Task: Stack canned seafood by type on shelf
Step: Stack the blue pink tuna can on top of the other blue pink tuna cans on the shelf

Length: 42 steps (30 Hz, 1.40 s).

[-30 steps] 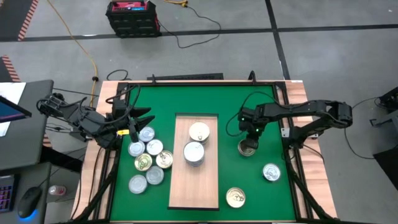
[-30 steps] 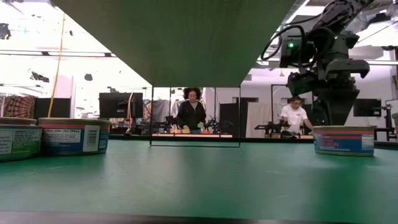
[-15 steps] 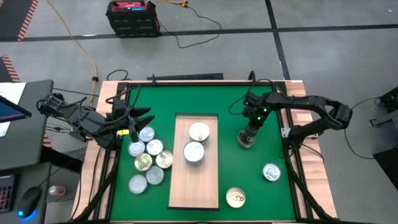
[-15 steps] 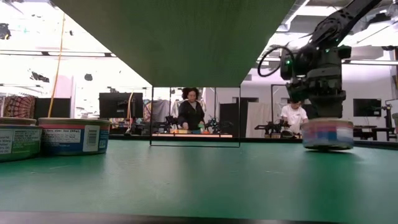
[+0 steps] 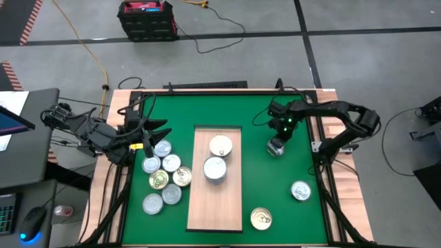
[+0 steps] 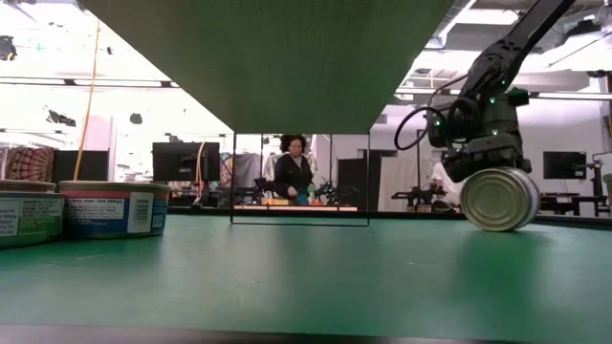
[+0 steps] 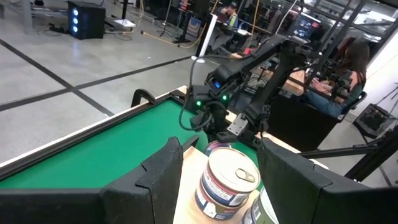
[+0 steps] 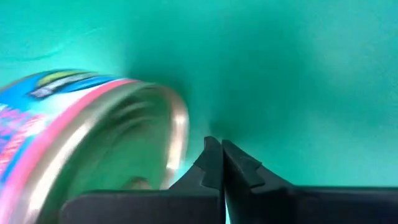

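The right gripper (image 5: pixel 277 140) is seen over the green mat (image 5: pixel 258 182), right of the shelf (image 5: pixel 215 207) and toward the far side; its fingers (image 8: pixel 214 163) are pressed together with nothing between them. A tin (image 6: pixel 499 198) is tipped on its edge just beside those fingers, its flat end turned toward the low camera — its pink-and-blue label (image 8: pixel 59 99) is seen blurred in the right wrist view; whether the fingers touch it cannot be told.

The left gripper (image 5: pixel 153 136) is held at the far left of the mat, its jaws apart and empty, just beyond a cluster of seven tins (image 5: pixel 164 178) that lies left of the shelf. On the shelf two stacks of tins are set — a gold-topped one (image 5: pixel 220 146) farther back and a silver-topped one (image 5: pixel 215 169) nearer; both are upright. Two more tins are found on the mat at the near right: a silver one (image 5: pixel 300 191) and a gold one (image 5: pixel 260 219). People (image 6: pixel 294 172) are seen in the room behind.
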{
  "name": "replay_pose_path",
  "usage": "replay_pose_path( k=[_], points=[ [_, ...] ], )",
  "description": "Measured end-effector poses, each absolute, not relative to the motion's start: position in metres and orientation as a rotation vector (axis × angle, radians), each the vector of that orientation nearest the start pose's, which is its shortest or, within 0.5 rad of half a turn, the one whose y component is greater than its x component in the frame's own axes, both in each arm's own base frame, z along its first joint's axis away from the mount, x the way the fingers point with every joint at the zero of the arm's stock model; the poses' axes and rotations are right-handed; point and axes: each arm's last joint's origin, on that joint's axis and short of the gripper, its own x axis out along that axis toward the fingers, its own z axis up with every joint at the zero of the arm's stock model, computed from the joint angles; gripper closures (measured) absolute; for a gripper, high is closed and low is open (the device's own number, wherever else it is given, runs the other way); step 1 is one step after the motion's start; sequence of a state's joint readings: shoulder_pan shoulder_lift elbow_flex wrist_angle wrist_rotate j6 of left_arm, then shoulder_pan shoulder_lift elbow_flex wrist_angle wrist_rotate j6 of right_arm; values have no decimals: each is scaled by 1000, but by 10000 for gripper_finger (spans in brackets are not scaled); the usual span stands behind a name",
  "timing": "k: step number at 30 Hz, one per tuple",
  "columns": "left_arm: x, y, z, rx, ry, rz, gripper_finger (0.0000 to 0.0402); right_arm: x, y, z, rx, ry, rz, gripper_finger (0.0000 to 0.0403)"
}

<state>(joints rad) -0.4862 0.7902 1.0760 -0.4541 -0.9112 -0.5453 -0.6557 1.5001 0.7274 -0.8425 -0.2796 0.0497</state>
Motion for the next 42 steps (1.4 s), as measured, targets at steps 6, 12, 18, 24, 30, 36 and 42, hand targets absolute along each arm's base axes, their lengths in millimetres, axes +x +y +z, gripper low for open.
replay_pose_path(
  k=[6, 12, 18, 24, 30, 36, 42],
  points=[
    [131, -43, 403, -425, 9, 453, 203, 171, -133, 178, 555, 1524, -410, 368],
    [131, -42, 404, -420, -10, 509, 203, 176, -123, 218, 468, 1423, -257, 325],
    [131, -42, 404, -434, -15, 512, 203, 179, -106, 243, 485, 1393, -218, 204],
    [132, -40, 404, -427, -6, 503, 203, 193, -83, 244, 552, 1389, -226, 88],
    [134, -36, 403, -425, 12, 478, 203, 206, -63, 245, 505, 1355, -357, 49],
    [136, -34, 403, -414, 32, 440, 203, 211, -53, 244, 412, 1340, -475, 55],
    [136, -34, 403, -402, 52, 381, 203, 212, -52, 242, 462, 1318, -497, 57]
  ],
)
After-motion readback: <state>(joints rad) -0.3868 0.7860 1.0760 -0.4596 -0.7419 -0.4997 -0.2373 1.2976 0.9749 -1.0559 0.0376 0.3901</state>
